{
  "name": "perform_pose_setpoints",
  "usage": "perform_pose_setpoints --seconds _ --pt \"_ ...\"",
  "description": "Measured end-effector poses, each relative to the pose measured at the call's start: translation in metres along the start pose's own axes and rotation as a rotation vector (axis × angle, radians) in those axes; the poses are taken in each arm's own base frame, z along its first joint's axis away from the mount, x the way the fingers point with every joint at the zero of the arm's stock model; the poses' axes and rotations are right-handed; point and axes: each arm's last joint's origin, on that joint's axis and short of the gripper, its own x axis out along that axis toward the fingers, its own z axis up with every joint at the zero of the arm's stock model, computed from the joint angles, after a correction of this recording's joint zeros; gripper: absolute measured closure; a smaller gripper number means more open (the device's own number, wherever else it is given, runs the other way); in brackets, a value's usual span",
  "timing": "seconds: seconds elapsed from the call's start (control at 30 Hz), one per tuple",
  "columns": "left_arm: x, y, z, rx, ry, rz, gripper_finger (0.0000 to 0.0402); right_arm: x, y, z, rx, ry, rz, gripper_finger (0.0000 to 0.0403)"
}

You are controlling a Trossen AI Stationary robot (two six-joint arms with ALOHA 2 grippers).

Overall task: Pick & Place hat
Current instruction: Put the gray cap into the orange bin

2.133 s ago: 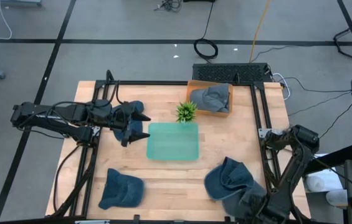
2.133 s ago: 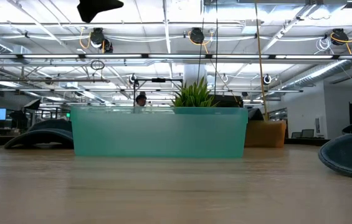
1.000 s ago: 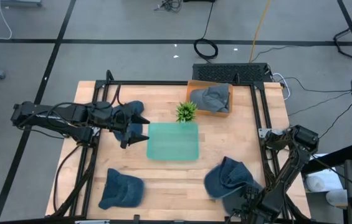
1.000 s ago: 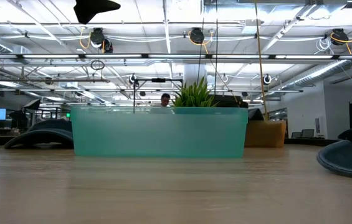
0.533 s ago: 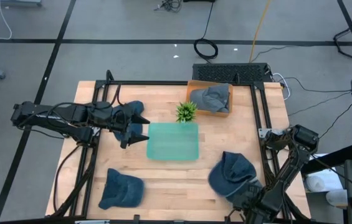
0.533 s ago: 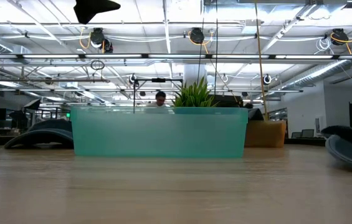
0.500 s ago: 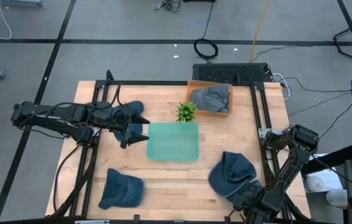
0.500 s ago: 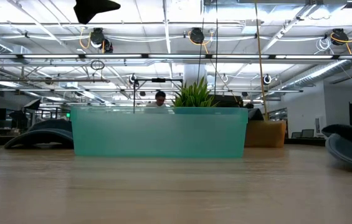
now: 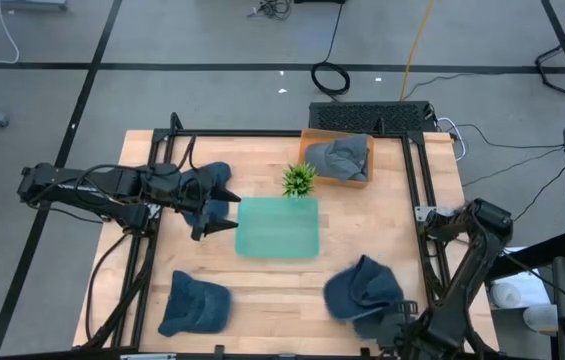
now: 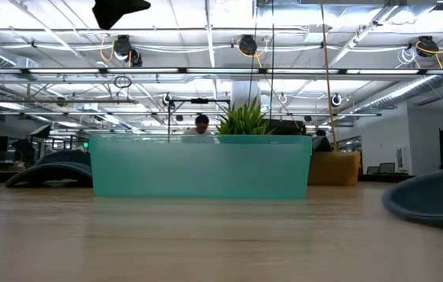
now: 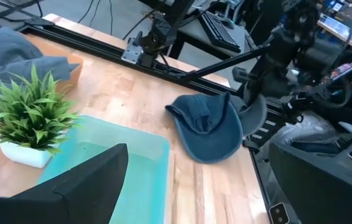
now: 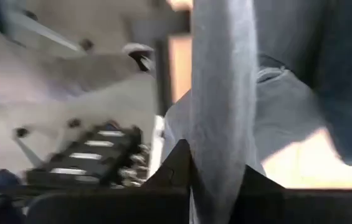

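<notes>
Since a second ago the right tool (image 9: 394, 322) has clenched on the grey cap beside the dark blue denim cap (image 9: 362, 290) at the near right of the wooden tabletop (image 9: 262, 285), and the blue cap has slid leftward, toward the middle. The right wrist view shows grey-blue fabric pinched between that tool's dark fingers (image 12: 174, 167). The left tool (image 9: 224, 205) hangs released, jaws wide, over the far left of the tabletop, just left of the translucent teal plastic bin (image 9: 278, 227), above a second denim cap (image 9: 205, 185).

As for progress, I judge the pick as just made: the grey cap is gripped but not yet carried anywhere. Where it is meant to go cannot be told; the teal bin looks a likely target. An orange tray (image 9: 336, 159) at the far side already holds a grey cap, and a third denim cap (image 9: 195, 303) lies untouched at the near left. A small green potted plant (image 9: 299, 179) stands behind the bin.

No brand, label or writing can be read.
</notes>
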Motion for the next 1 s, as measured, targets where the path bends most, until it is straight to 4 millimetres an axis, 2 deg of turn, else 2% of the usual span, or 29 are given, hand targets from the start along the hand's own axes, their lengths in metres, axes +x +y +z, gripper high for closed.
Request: perform_pose_setpoints --seconds 0.27,0.43,0.6,0.67,0.77,0.87,1.0 --pt "0.000 0.000 0.000 -0.025 0.003 -0.006 0.0007 -0.065 0.004 0.001 -0.113 -0.226 0.199 0.0393" --pt "0.000 0.000 0.000 -0.012 0.003 -0.008 0.0007 -0.101 -0.001 -0.011 -0.162 -0.368 0.317 0.0393" --pt "0.000 0.000 0.000 -0.009 0.003 -0.008 0.0007 -0.134 -0.005 -0.022 -0.288 -0.553 0.418 0.0393" --pt "0.000 0.000 0.000 -0.008 0.004 -0.008 0.0007 -0.144 -0.009 -0.025 -0.345 -0.650 0.392 0.0393" --pt "0.000 -0.001 0.000 -0.008 0.013 -0.032 0.0007 -0.152 -0.017 -0.029 -0.401 -0.793 0.260 0.0393" --pt "0.000 -0.002 -0.001 -0.012 0.037 -0.088 0.0007 -0.152 -0.024 -0.032 -0.448 -0.908 0.057 0.0393" --pt "0.000 -0.002 -0.001 -0.018 0.032 -0.076 0.0007 -0.146 -0.030 -0.030 -0.453 -1.018 -0.153 0.0393"
